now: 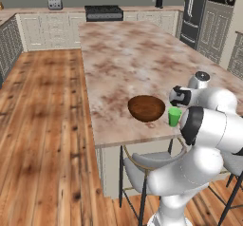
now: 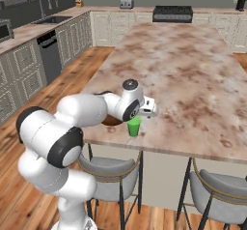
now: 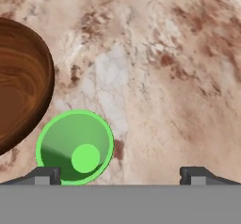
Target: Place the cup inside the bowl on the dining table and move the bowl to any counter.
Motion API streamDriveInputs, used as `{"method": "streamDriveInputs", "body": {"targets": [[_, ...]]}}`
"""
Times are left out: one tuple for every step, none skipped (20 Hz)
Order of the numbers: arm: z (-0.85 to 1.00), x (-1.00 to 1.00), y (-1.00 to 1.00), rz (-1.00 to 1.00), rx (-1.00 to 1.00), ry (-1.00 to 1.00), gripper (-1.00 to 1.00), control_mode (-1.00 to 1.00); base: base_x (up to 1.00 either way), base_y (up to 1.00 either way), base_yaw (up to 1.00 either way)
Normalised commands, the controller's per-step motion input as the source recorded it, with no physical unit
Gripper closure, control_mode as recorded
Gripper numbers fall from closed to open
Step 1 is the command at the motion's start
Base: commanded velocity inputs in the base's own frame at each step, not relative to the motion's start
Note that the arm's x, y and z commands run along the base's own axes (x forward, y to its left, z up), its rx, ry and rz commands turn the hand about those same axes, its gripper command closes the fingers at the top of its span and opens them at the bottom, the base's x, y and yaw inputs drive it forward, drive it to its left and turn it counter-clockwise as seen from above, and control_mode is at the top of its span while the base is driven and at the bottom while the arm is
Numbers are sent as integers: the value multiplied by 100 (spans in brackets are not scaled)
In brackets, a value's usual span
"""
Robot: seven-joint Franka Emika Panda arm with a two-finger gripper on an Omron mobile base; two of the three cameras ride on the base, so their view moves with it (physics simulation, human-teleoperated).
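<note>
Wooden plank flooring [image 1: 42, 125] is seen around a long marbled worktop [image 1: 137, 54], the dining table, with grey metal-legged stools [image 2: 219, 193] tucked under its near edge. Along the far wall a run of pale cabinets is seen with a black stove [image 1: 103, 12] and a toaster [image 1: 55, 3] on top. On the left of the right base view a second counter [image 2: 24, 33] with a sink [image 2: 53, 19] is shown.

Near the front edge of the dining table the bowl [image 1: 146, 108] is placed upright, wide, shallow and dark reddish-brown. The cup [image 1: 174, 116] is set just beside it, upright on the stone and outside the bowl; a narrow strip of marble is seen between the two in the hand view. In the right base view the cup [image 2: 133, 126] is seen close to the table's edge, with most of the bowl hidden behind the white arm.

The jaws [image 3: 120, 173] are held spread wide above the table, nothing being gripped between them. In the hand view the cup [image 3: 75, 147] is looked into from above, its green rim lying beside the left fingertip [image 3: 44, 175], while bare marble is seen between the two tips. The bowl [image 3: 21, 84] is cut off by the left border of that view. In the left base view the hand is seen just above the cup.
</note>
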Motion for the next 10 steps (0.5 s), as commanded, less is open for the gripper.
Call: {"method": "streamDriveInputs", "body": {"targets": [[-1, 16, -4, 0, 0, 0, -100, -100, 0, 0, 0], [-5, 14, -1, 0, 0, 0, -100, -100, 0, 0, 0], [-4, 15, -1, 0, 0, 0, -100, -100, 0, 0, 0], [-7, 14, 0, 0, 0, 0, -100, -100, 0, 0, 0], [-8, 11, 0, 0, 0, 0, -100, -100, 0, 0, 0], [-8, 10, 0, 0, 0, 0, -100, -100, 0, 0, 0], [-11, 0, 0, 0, 0, 0, -100, -100, 0, 0, 0], [-19, 0, 0, 0, 0, 0, -100, -100, 0, 0, 0], [-19, -18, 0, 0, 0, 0, -100, -100, 0, 0, 0], [-19, -18, -1, 0, 0, 0, -100, -100, 0, 0, 0]]}}
